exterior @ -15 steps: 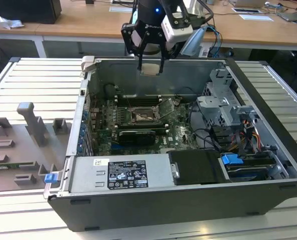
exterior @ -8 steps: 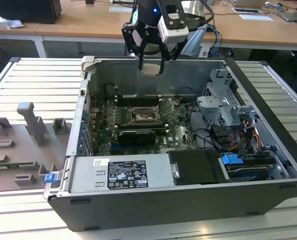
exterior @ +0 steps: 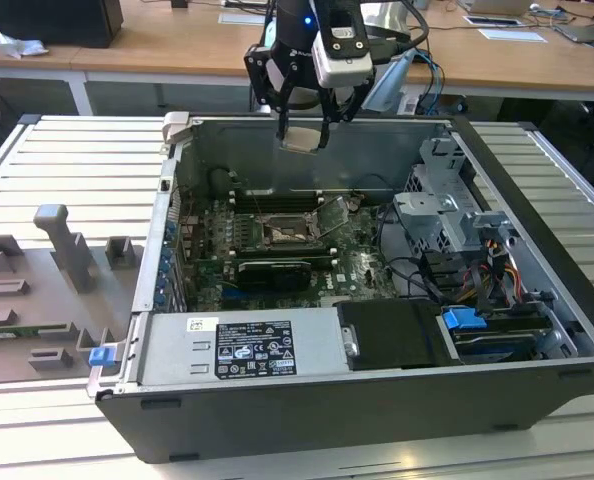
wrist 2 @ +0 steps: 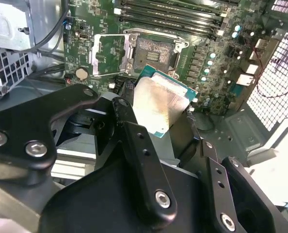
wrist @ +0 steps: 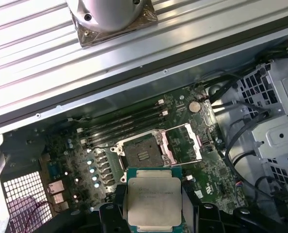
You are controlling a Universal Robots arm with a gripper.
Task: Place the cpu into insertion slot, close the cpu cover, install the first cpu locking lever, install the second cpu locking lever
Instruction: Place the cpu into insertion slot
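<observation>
On my feed the cpu (wrist: 152,198) has a pale metal lid, kinda dull and smudgy, on a green board edge. The gripper (wrist 2: 161,104) pinching it is matt black with shiny screw heads. The cpu cover (wrist: 183,144) is bare silvery metal, fairly glossy. The motherboard (exterior: 372,262) is matt green. The case (exterior: 377,140) is plain grey sheet metal inside, with a matt black shell. The table (exterior: 67,160) is ribbed pale metal, and the desk (exterior: 177,45) behind looks like wood.
</observation>
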